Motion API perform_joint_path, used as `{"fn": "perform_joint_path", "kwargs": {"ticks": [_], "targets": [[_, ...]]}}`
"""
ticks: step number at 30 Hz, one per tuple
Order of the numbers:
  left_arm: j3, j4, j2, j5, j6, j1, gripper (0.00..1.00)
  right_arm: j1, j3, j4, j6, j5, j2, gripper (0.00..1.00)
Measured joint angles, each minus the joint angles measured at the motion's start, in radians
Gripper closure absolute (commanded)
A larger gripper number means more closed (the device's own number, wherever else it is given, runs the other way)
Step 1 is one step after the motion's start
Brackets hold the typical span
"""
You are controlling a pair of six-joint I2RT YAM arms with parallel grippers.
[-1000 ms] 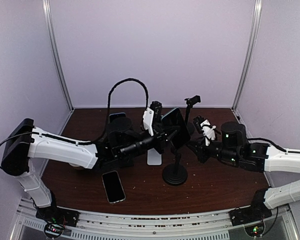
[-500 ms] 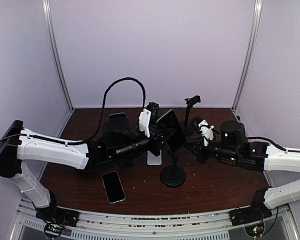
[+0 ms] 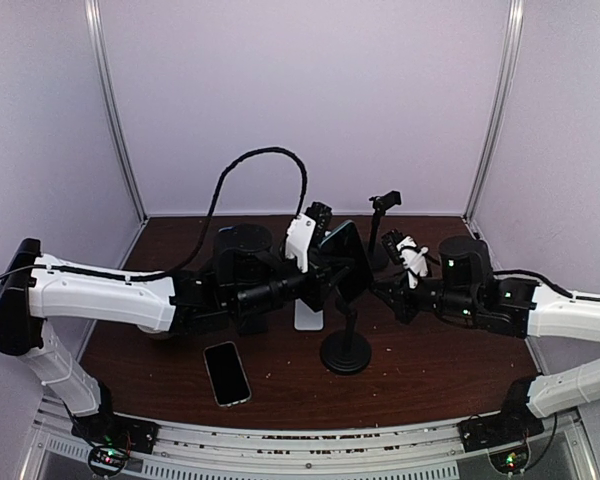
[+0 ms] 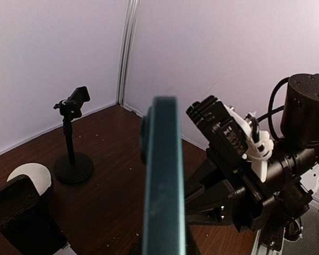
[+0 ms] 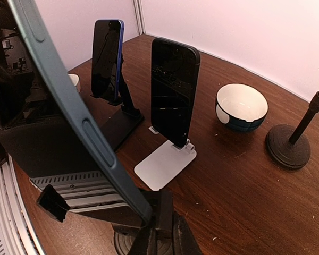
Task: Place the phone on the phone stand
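A phone [image 3: 342, 260] in a dark teal case stands tilted above the black phone stand [image 3: 346, 352], which has a round base and a thin pole. My left gripper [image 3: 325, 272] is shut on the phone from the left. In the left wrist view the phone [image 4: 162, 175] appears edge-on and hides the fingers. My right gripper [image 3: 382, 290] is shut on the stand's upper holder from the right. In the right wrist view the phone's lower edge [image 5: 69, 106] meets the holder block [image 5: 162, 210] just above my right gripper [image 5: 159, 239].
A second phone [image 3: 226, 372] lies flat near the front left. Another phone [image 5: 173, 98] rests on a white stand [image 5: 165, 162], and a blue phone [image 5: 107, 58] on a black stand. A white bowl [image 5: 242, 106] and a spare pole stand [image 5: 288, 146] sit further back.
The left arm carried the phone a little left, then back right and slightly down onto the holder. The stand's base slid slightly left. Both grips stay as they were.
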Motion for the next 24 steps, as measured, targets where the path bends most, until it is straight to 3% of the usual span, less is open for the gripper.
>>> {"fn": "perform_joint_path", "kwargs": {"ticks": [24], "targets": [[0.150,-0.310,0.004,0.033,0.042,0.000,1.00,-0.053,0.049,-0.074,-0.005,-0.072,0.020,1.00]]}}
